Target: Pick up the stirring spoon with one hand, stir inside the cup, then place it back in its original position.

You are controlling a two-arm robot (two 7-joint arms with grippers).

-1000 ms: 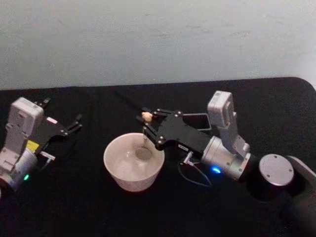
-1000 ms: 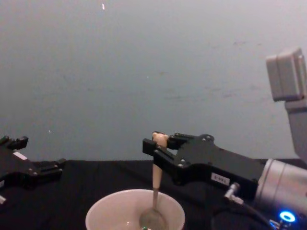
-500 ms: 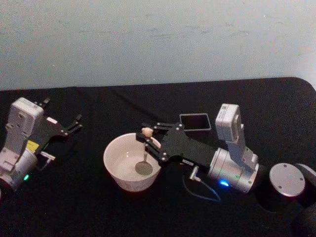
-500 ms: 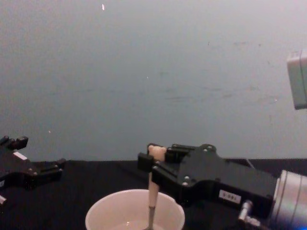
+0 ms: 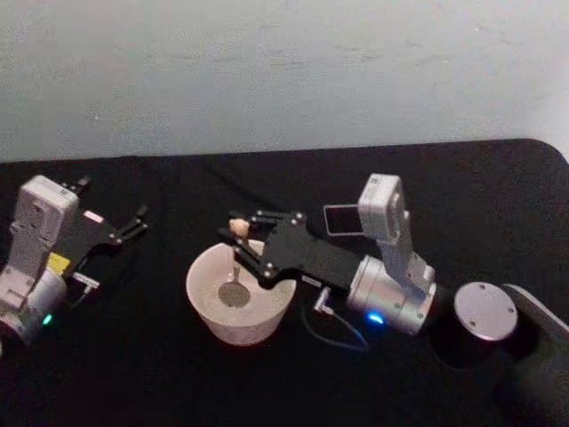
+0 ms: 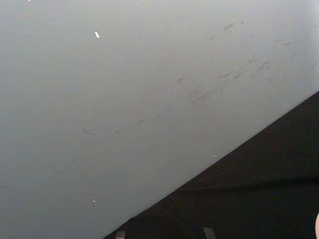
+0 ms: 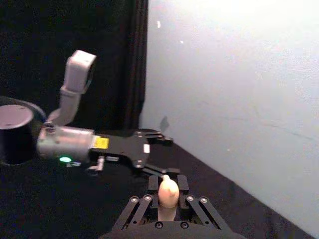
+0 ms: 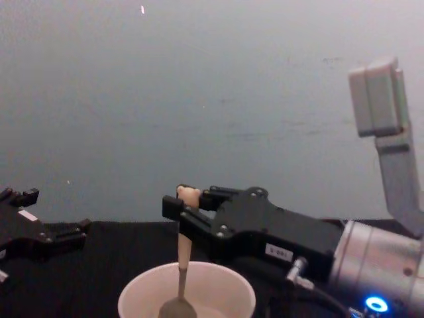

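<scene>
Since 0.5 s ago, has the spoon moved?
Yes. The spoon, in the right gripper, swung left: from the cup's right side to about its middle. The cup stayed put. The left gripper sits parked far left.

Right arm stretched forward and leftward over table centre, wrist near level. right gripper point(image 5: 238, 234) fingers pinched on top of stirring spoon point(image 5: 233, 292) handle. Left arm parked at left edge; left gripper point(image 5: 133, 224) fingers spread apart.

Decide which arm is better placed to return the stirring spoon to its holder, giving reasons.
Right. The right tool is shut on the stirring spoon, standing in the cup, and the dark grey holder sits behind that arm. The left tool rests open, far left.
</scene>
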